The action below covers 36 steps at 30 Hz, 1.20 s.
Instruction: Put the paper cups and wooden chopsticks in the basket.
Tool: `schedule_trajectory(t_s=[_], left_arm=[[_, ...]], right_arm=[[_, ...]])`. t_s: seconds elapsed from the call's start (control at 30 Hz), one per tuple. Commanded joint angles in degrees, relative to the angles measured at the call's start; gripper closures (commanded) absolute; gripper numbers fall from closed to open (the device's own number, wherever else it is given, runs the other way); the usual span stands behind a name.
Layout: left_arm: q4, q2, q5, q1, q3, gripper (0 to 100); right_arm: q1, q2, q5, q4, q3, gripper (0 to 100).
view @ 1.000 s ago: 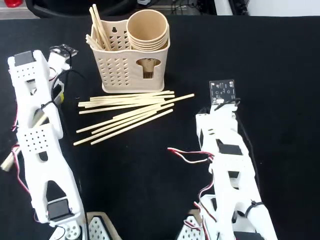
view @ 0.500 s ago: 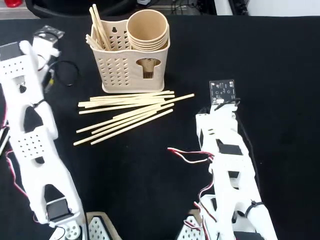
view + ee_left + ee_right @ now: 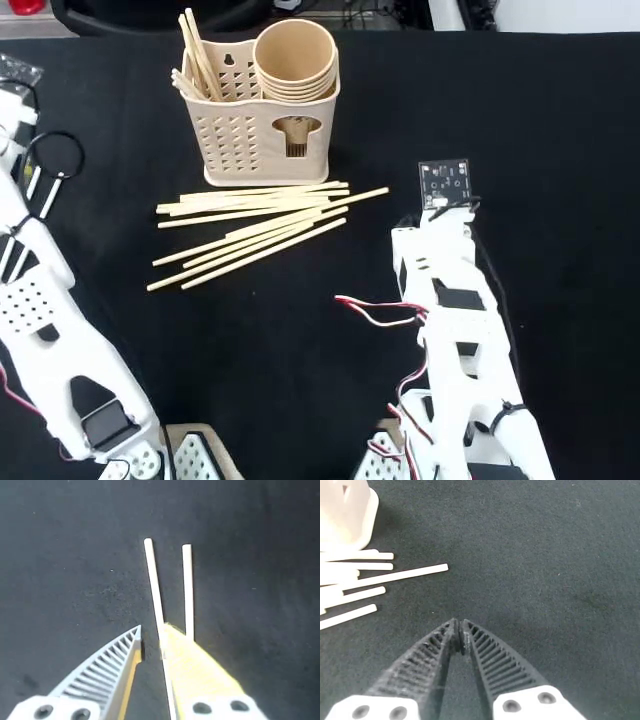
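A beige perforated basket stands at the back of the table. It holds a stack of paper cups and a few upright chopsticks. Several wooden chopsticks lie in a loose pile just in front of it. My left arm is at the table's far left edge, well away from the basket. Its gripper is opening above two chopsticks that lie on bare cloth. My right gripper is shut with nothing in it, low over the cloth to the right of the pile.
Black cloth covers the table, with open room right of the basket and in front of the pile. The right arm lies along the front right. Cables and a red object sit beyond the back edge.
My left arm has swung left, away from the basket to the table's left edge, carrying its chopsticks. The right arm, the basket and the pile have not moved.
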State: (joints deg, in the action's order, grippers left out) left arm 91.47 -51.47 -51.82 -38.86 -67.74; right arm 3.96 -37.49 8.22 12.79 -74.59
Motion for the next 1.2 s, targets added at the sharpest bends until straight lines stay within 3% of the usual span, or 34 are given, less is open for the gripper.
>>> schedule_trajectory(t_s=[0.0,0.63,0.93,1.03,1.17], left_arm=[[-2.8,-0.1,-0.4,-1.1,-0.8,88],[-19.3,-14.0,-0.1,-0.7,-0.8,88],[-12.6,-16.9,-0.6,-0.3,0.7,88],[-9.0,-19.8,-4.2,-0.4,0.2,89],[-4.9,-21.4,-8.6,-0.3,0.1,97]], right_arm=[[0.5,-1.1,-0.2,-0.9,0.2,98.5],[0.6,-1.1,-0.2,-0.9,0.1,98.5],[0.6,-1.1,-0.2,-0.9,0.1,98.5],[0.7,-1.1,-0.2,-0.9,0.1,98.5],[0.7,-1.1,-0.2,-0.9,0.1,98.5]])
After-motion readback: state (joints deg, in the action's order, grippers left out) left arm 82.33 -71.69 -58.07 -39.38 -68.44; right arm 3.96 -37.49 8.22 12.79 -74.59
